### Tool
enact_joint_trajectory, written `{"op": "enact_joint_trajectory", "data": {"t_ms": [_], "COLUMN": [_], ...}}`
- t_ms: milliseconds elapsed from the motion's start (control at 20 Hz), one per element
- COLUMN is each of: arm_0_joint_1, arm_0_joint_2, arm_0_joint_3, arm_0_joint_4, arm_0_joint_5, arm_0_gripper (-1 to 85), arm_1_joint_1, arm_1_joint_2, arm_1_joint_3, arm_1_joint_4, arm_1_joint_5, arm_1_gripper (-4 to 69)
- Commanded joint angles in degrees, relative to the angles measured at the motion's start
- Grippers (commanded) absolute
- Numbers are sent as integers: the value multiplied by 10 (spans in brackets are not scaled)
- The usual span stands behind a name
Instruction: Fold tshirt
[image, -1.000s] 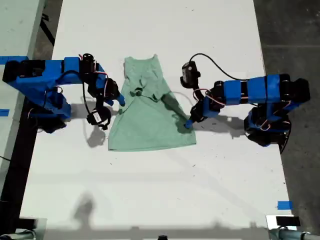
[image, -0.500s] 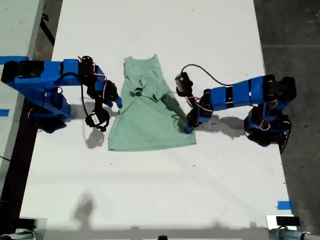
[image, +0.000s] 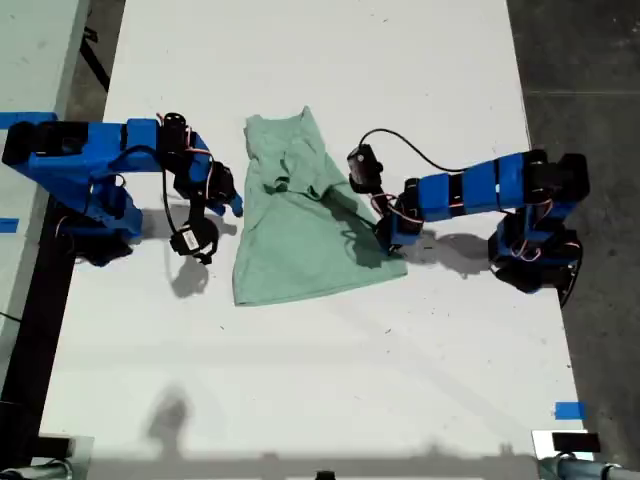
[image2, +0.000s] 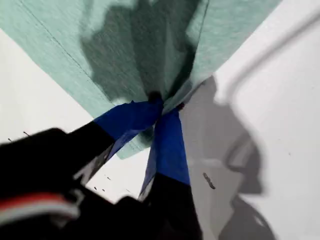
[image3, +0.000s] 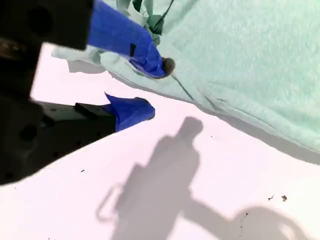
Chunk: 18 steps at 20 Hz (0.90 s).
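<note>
My first claw (image2: 160, 107) pinches the tshirt (image: 300, 225) hem, presumably to drag a fold. My second claw (image3: 150, 87) stands parted, empty, beside the tshirt's edge.

Tshirt (image: 300, 230) is lying on table (image: 330, 390), near its middle in the exterior view. First gripper (image: 388, 240) is being held at the tshirt's edge toward the exterior view's right, touching it. Second gripper (image: 236, 207) is positioned just beside the opposite edge, toward the exterior view's left.
</note>
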Motion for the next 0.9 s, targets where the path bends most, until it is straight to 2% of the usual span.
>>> {"op": "enact_joint_trajectory", "data": {"t_ms": [0, 350, 650, 850], "arm_0_joint_1": [11, 18, 23, 25], "arm_0_joint_2": [28, 28, 33, 33], "arm_0_joint_3": [-4, -5, -6, -9], "arm_0_joint_4": [-10, -10, -5, -5], "arm_0_joint_5": [-4, -8, -11, -12], "arm_0_gripper": [101, 103, 104, 104], "arm_1_joint_1": [2, -24, -57, -71], "arm_1_joint_2": [4, 7, -75, -200], "arm_1_joint_3": [-49, -160, -319, -456], "arm_1_joint_4": [17, 133, 164, 155], "arm_1_joint_5": [-7, 4, 54, 87], "arm_1_gripper": [-6, -7, -7, -7]}}
